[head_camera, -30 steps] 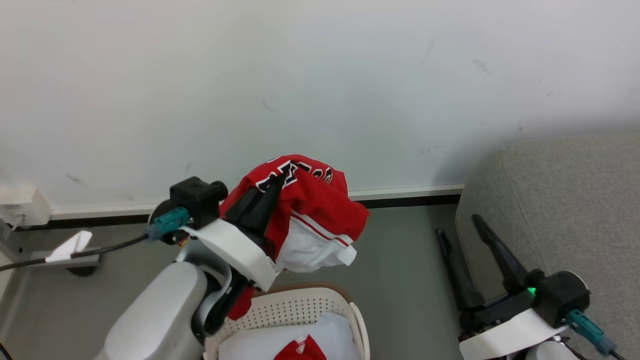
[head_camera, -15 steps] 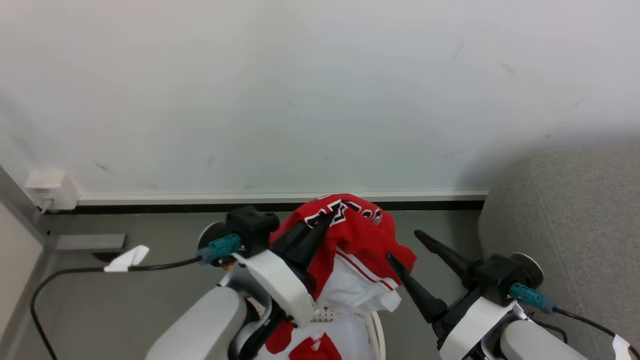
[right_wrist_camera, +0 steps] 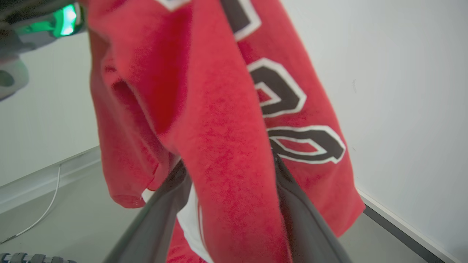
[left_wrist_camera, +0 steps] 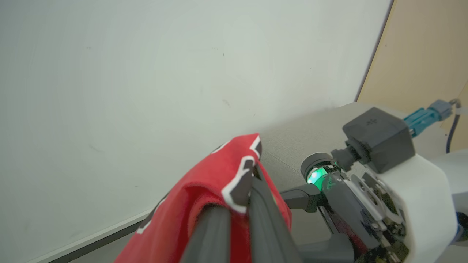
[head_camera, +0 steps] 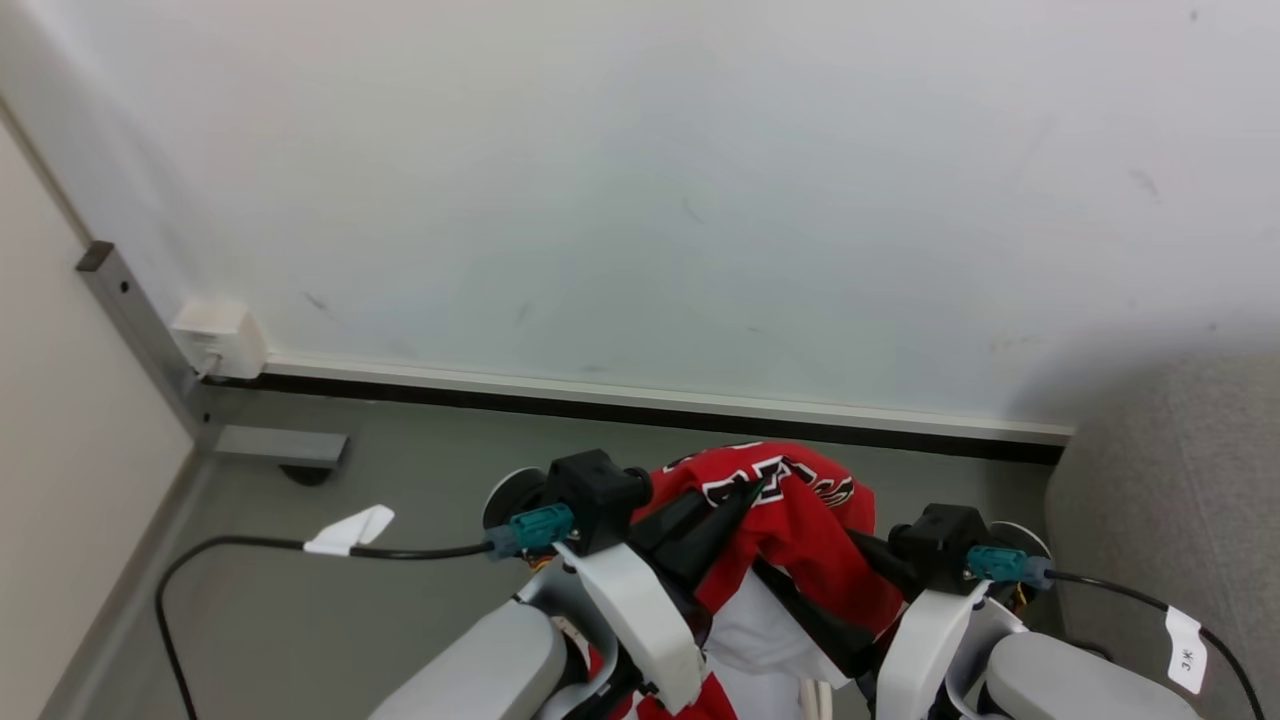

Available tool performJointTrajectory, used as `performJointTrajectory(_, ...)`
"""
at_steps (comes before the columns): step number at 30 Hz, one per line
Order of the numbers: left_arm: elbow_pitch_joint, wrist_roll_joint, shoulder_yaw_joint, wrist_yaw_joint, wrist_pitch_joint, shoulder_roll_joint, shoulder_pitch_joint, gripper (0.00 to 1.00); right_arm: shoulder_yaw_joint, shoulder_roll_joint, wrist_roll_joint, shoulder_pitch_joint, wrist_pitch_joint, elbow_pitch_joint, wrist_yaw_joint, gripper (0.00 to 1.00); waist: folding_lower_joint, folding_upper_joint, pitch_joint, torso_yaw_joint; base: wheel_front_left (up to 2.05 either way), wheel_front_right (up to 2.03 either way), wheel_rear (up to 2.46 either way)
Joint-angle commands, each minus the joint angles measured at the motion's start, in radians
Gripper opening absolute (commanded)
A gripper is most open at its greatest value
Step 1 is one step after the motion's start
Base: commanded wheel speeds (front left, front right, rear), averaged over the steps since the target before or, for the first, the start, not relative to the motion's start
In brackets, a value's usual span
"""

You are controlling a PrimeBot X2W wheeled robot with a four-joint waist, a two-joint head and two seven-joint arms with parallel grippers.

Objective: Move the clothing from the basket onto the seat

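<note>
Above the grey floor [head_camera: 420, 640], close before the white wall [head_camera: 640, 200], the red jersey [head_camera: 810, 540] hangs in the air from our left gripper [head_camera: 742, 492]. Its two fingers are pressed together on an upper fold near the black-and-white lettering. The rest of the cloth falls down freely, with a white panel lower down. Our right gripper [right_wrist_camera: 228, 164] is just beside it. In the right wrist view its fingers [right_wrist_camera: 157, 219] stand apart on both sides of a hanging fold, and the cloth fills the gap between them; we cannot tell if they press it. The grey sofa [head_camera: 1180, 520] is at the right edge of the head view, near the jersey but not touching it.

We judge the jersey to be light and soft, without any stiffness, so it will sag and swing, and it will not break. The knit looks rather smooth, so a thin pinch may slip. We think the best hold is a thick bunch of fabric or a hem, where several layers lie together. A second hold lower down would keep the loose end from dragging.
</note>
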Motion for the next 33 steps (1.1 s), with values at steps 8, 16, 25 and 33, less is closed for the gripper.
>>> performJointTrajectory(8,-0.004,-0.007,-0.016,-0.005,0.003,-0.012,-0.012,0.0,0.073,0.073,0.116,-0.027,-0.037,0.083,-0.002,1.0,-0.0001,0.0,-0.009,0.057,0.0,0.0,0.0)
performJointTrajectory(16,0.008,-0.02,-0.009,0.005,-0.001,-0.003,-0.008,0.0,0.085,0.094,0.139,-0.024,-0.076,0.113,-0.002,0.0,-0.0001,0.0,-0.009,0.055,0.0,0.0,0.0)
performJointTrajectory(25,0.05,-0.042,0.011,0.023,-0.021,0.009,0.019,0.0,-0.066,0.077,0.083,0.017,-0.083,0.089,-0.002,0.0,-0.0001,0.0,0.001,0.009,0.0,0.0,0.0)
performJointTrajectory(33,0.054,-0.05,0.003,0.023,-0.04,0.003,0.035,1.0,-0.29,0.082,-0.07,0.118,-0.083,0.016,-0.002,0.0,-0.0001,0.0,0.007,-0.063,0.0,0.0,0.0)
